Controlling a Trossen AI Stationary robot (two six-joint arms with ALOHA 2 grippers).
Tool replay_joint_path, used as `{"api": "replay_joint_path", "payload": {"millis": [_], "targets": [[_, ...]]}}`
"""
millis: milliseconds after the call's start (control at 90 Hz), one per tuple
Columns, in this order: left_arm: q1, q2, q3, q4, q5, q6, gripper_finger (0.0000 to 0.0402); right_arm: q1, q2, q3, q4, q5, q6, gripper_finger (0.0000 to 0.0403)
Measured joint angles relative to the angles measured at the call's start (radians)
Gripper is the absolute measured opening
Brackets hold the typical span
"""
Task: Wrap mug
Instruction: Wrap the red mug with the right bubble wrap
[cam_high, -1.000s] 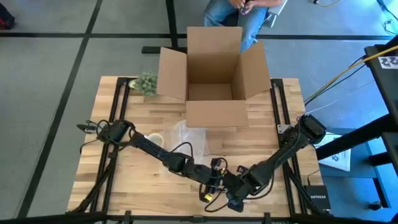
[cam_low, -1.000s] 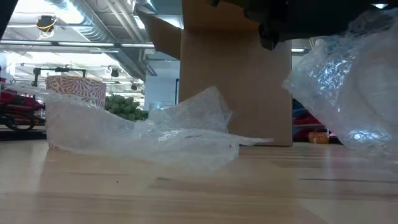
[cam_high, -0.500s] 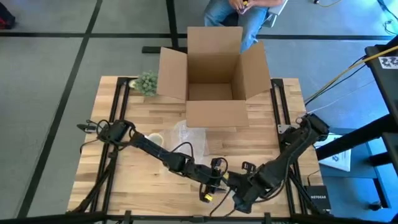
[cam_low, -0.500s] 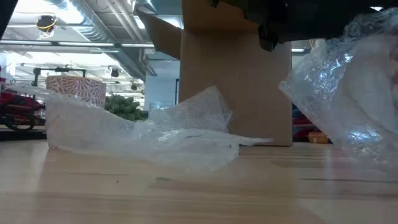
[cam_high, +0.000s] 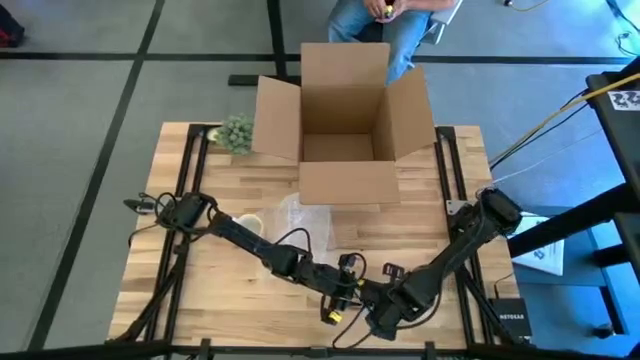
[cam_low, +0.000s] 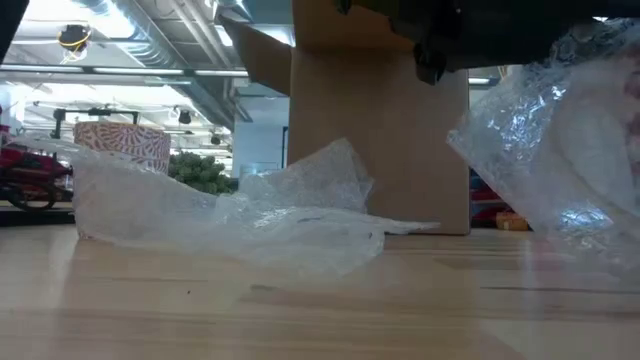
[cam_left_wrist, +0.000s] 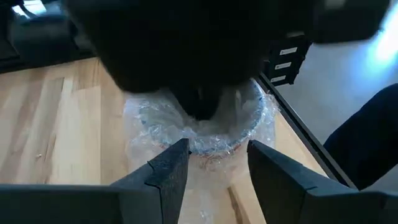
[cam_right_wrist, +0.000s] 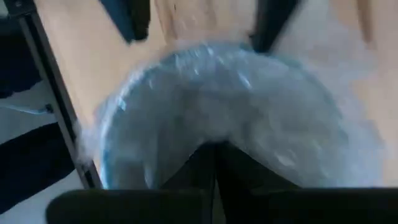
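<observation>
The mug (cam_left_wrist: 199, 124) is covered in clear bubble wrap and sits near the table's near edge, between my two grippers. In the low view the wrapped bundle (cam_low: 560, 150) shows at the right. My left gripper (cam_left_wrist: 217, 168) has its fingers apart in front of the bundle. My right gripper (cam_right_wrist: 214, 162) is shut, its fingers sunk in the wrap over the mug's mouth. From above, the arms (cam_high: 365, 298) hide the mug. My left gripper is open at the wrapped mug's side, its two fingers apart. Whether the bundle rests on the table cannot be told. My right gripper presses its shut fingers (cam_right_wrist: 214, 171) into the bubble wrap (cam_right_wrist: 249, 106) stretched over the mug's mouth, coming opposite the left gripper.
A loose sheet of bubble wrap (cam_low: 230, 210) lies at mid-table, with a red-patterned cup (cam_low: 122, 145) behind it. An open cardboard box (cam_high: 345, 130) stands at the far edge, a green plant (cam_high: 235, 130) to its left. A person (cam_high: 385, 20) sits beyond the table.
My right arm has swung a little toward the near right edge and come back toward the wrapped mug. The bundle has shifted slightly toward the table's left. My left gripper has kept its place.
</observation>
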Motion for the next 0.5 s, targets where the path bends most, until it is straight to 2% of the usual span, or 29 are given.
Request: {"api": "replay_joint_path", "payload": {"millis": [156,433,500], "targets": [[0.000,0.000,0.000,0.000,-0.002,0.000,0.0150,-0.018,0.023,0.002,0.003,-0.011,-0.033,0.0000],[0.000,0.000,0.000,0.000,-0.001,0.000,0.0150,-0.027,0.012,0.005,0.003,-0.136,-0.045,0.0000],[0.000,0.000,0.000,-0.002,-0.001,0.000,0.0150,-0.021,0.005,0.023,-0.013,-0.112,-0.030,0.0002]]}}
